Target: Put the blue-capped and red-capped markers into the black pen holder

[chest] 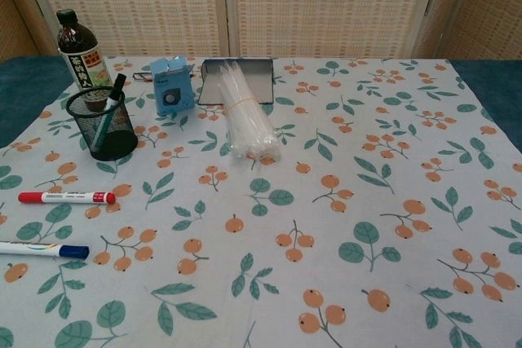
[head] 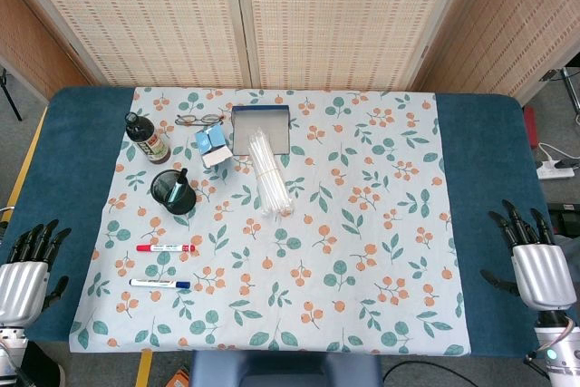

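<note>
The red-capped marker (head: 165, 247) (chest: 67, 197) lies flat on the floral cloth at the left, with the blue-capped marker (head: 159, 284) (chest: 43, 249) lying parallel just nearer to me. The black mesh pen holder (head: 172, 192) (chest: 103, 124) stands upright behind them with one dark pen in it. My left hand (head: 27, 269) hovers over the table's left edge, fingers spread and empty, well left of both markers. At the right edge my right hand (head: 535, 260) hovers the same way, holding nothing. Neither hand shows in the chest view.
Behind the holder stands a dark bottle (head: 147, 138) (chest: 80, 52). A small blue box (head: 213, 147) (chest: 171, 87), glasses (head: 198, 119), a metal tray (head: 261, 126) (chest: 236, 79) and a bundle of clear straws (head: 269, 174) (chest: 245, 112) sit at the back centre.
</note>
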`<action>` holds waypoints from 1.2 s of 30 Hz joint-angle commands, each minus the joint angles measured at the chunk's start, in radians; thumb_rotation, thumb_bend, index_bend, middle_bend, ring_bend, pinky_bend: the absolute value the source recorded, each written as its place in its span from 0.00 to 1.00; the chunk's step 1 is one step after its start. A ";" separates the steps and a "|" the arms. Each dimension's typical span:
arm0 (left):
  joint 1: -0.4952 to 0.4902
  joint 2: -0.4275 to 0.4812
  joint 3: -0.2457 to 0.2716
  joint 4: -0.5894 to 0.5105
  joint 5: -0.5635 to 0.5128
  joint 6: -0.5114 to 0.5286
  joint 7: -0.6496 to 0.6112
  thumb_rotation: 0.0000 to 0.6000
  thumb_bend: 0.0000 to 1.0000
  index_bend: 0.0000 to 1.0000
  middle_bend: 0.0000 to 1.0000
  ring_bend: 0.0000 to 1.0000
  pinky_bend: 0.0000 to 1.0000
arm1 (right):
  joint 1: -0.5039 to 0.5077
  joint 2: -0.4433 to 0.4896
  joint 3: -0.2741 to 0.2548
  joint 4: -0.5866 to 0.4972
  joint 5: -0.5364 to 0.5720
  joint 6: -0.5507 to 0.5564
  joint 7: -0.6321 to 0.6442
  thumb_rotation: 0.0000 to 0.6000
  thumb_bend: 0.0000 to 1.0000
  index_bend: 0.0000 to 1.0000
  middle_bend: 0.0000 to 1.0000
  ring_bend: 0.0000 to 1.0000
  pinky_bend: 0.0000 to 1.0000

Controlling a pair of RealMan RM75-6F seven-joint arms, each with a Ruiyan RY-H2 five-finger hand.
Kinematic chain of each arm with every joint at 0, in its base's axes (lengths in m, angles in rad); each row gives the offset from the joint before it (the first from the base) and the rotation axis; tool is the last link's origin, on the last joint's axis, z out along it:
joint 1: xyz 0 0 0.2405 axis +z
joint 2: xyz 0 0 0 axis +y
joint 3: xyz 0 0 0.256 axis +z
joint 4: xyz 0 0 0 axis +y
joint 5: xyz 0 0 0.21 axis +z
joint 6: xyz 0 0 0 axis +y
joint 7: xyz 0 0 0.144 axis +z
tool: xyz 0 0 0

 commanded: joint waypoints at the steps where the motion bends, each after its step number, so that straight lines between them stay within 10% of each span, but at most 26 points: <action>1: -0.002 -0.002 0.000 0.002 -0.002 -0.005 -0.001 1.00 0.29 0.13 0.01 0.00 0.10 | 0.000 -0.001 -0.001 0.001 0.001 -0.002 -0.001 1.00 0.00 0.16 0.01 0.22 0.00; 26: -0.002 0.005 0.007 -0.055 0.020 0.011 0.075 1.00 0.29 0.12 0.03 0.00 0.10 | -0.002 0.005 0.000 -0.006 -0.006 0.007 0.010 1.00 0.00 0.16 0.01 0.22 0.00; 36: 0.034 -0.180 0.133 -0.146 0.154 -0.016 0.355 1.00 0.29 0.13 0.15 0.03 0.13 | -0.002 0.006 0.003 -0.002 0.000 0.006 0.012 1.00 0.00 0.16 0.01 0.22 0.00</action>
